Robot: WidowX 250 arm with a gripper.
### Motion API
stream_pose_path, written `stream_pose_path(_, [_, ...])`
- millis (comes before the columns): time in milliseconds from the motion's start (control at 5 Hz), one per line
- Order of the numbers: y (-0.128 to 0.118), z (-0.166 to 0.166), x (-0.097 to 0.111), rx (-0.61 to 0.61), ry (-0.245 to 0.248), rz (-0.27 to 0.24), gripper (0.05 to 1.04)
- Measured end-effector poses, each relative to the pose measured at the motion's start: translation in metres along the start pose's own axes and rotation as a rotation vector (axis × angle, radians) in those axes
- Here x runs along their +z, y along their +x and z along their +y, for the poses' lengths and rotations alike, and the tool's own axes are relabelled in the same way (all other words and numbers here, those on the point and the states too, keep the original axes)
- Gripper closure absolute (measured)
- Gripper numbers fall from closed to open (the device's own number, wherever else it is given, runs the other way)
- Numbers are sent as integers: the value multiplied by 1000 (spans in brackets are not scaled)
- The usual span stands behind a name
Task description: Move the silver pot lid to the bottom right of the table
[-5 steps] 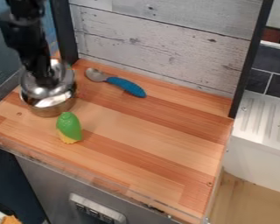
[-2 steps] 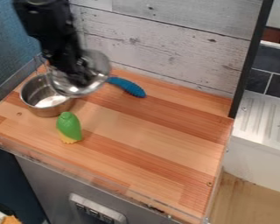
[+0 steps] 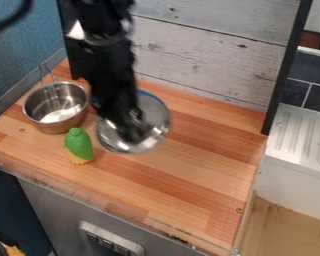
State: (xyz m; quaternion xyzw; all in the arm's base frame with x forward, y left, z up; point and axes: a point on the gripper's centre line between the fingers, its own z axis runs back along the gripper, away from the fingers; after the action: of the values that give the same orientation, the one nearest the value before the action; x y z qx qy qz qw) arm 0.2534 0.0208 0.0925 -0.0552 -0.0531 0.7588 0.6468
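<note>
Here I've got the gripper point(image 3: 132, 132) pinched on the silver lid point(image 3: 156, 116) near its middle, presumably leaving the rim free for landing; it's above the table point(image 3: 189, 172), right of the pot point(image 3: 52, 125).

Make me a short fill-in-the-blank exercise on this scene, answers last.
The gripper holds the silver ____.
In the picture, the pot stands to the ____ of the gripper.
The green toy has a ____ lower end.

Missing words: lid; left; yellow.
</note>
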Motion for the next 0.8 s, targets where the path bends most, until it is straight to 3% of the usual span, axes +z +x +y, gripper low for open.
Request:
stream_pose_path(400, [-50,16,-23,-162,29,9,796])
stream_pose_path(600, [-60,24,-40,-204,61,-9,796])
stream_pose_path(800, [-67,23,-58,-229,62,-30,796])
